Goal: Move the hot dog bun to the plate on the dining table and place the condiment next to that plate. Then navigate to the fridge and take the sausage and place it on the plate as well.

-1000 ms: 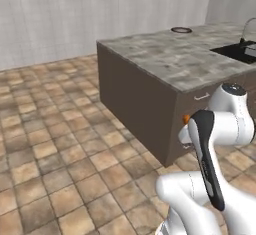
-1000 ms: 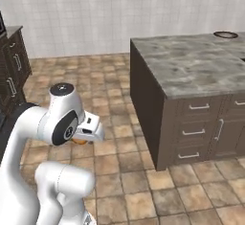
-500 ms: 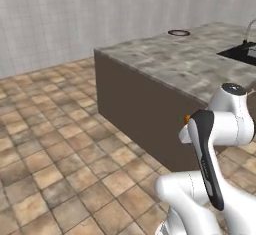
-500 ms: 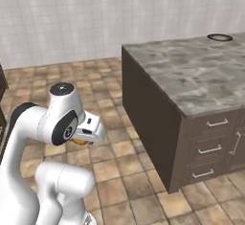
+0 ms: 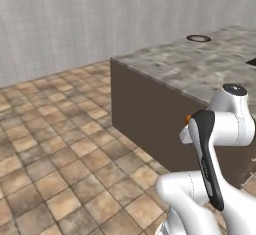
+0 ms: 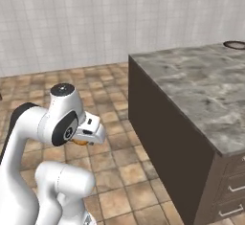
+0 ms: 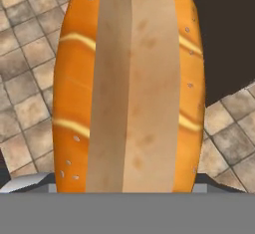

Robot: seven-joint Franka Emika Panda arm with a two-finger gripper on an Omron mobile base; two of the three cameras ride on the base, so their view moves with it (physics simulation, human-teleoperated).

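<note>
Left base view: the arm is folded close to the base, and a sliver of orange, the bun [image 5: 188, 119], shows at the wrist beside the white hand. The end effector itself is hidden behind the arm here. Beyond stands the counter [image 5: 200, 69], a grey veined marble top on a dark brown flat side panel, with the round dark plate [image 5: 198, 38] lying well back on it. The floor [image 5: 60, 144] is of brown, mottled square tiles; the wall [image 5: 100, 19] is pale tile.

Right base view: the end effector [image 6: 82, 140] sits under the white hand, with the orange bun's edge just visible in it, held above the floor and clear of the counter. This view adds the counter's drawer fronts [image 6: 232, 181] with pale bar handles, and the plate at the far right edge.

Hand view: the bun stands lengthwise, glossy orange crust with pale streaks and seeds, tan matt split down its middle. The fingers show at the bottom on either side of it; the jaws stand wide, clamped on its sides.
</note>
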